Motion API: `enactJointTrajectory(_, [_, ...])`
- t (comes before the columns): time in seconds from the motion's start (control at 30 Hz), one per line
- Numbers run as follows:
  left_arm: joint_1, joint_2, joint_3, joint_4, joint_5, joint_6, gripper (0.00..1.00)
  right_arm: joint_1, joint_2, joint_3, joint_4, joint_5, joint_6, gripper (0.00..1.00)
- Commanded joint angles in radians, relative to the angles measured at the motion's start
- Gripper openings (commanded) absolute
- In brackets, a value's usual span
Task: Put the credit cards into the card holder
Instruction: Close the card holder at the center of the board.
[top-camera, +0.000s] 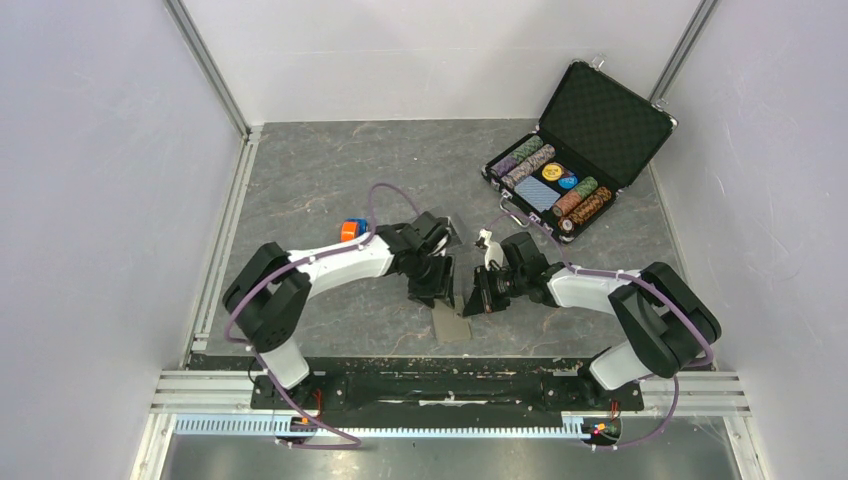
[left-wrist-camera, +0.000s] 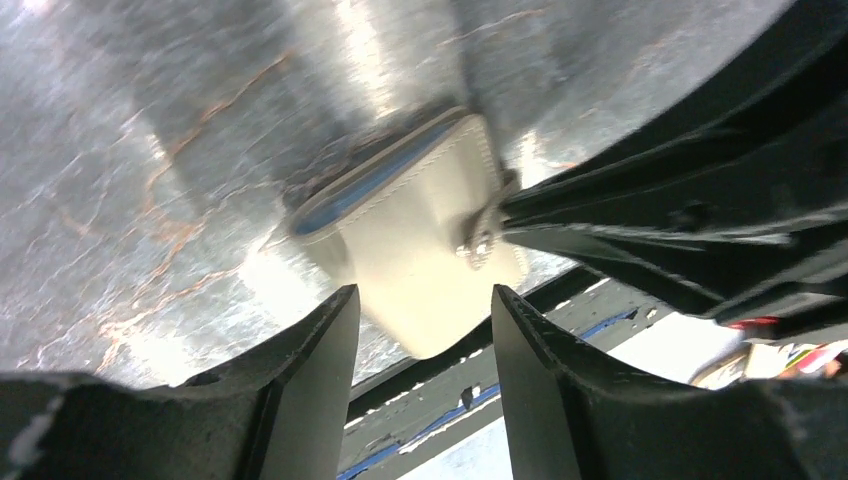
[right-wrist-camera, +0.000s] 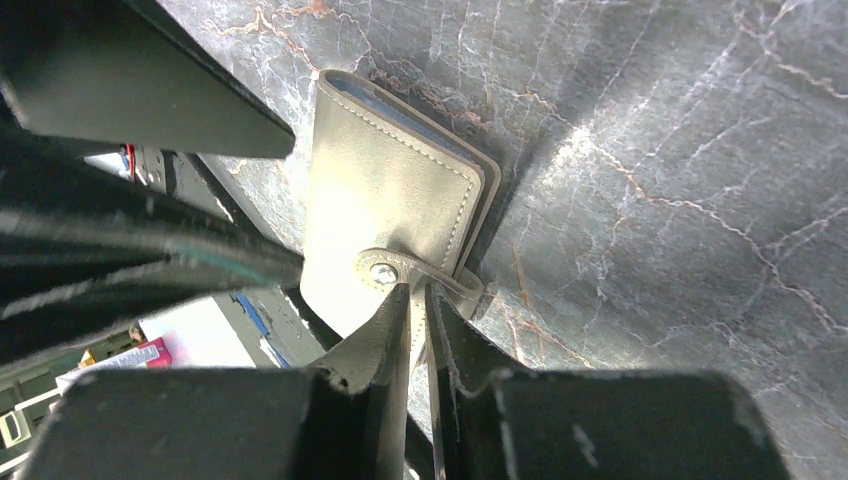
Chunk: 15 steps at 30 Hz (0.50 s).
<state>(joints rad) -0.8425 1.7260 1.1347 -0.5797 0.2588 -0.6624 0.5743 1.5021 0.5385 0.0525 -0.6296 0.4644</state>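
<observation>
Card holder (right-wrist-camera: 385, 180): we see the grey-taupe wallet folded over. It rests on the marbled grey table (right-wrist-camera: 680, 150) between the two grippers, just ahead of the arm bases in the top view. We cannot tell whether it lies flat or is tipped up.
Holder's edge: a pale blue-grey lining shows along one open side. We cannot tell what lies inside.
Snap strap (right-wrist-camera: 400, 266): the small tab with its round metal stud wraps round one edge of the holder.
Right gripper (right-wrist-camera: 417, 300): clenched. Its two fingers are pressed almost together on the snap strap, so it grasps the card holder by that tab.
Left gripper (left-wrist-camera: 422, 300): released. Its fingers stand apart, the holder shows in the gap beyond them, and we see neither finger touching it.
Arms: both reach inward, with their wrists close together over the holder.
Poker-chip case (top-camera: 585, 150): open at the table's far right, well apart from the holder.
Orange and blue object (top-camera: 352, 230): just behind the left arm.
</observation>
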Motion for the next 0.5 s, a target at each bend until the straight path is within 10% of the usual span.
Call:
enactJointTrajectory(0.0, [0.041,-0.084,-0.121,0.138,0.062,-0.089,0.57,0.009,0.005,0.009,0.001,0.004,0.000,0.13])
enactJointTrajectory(0.47, [0.028,0.024,-0.126,0.128,0.058,-0.074,0.15,0.022,-0.012,-0.002,0.064,-0.048,0.026,0.13])
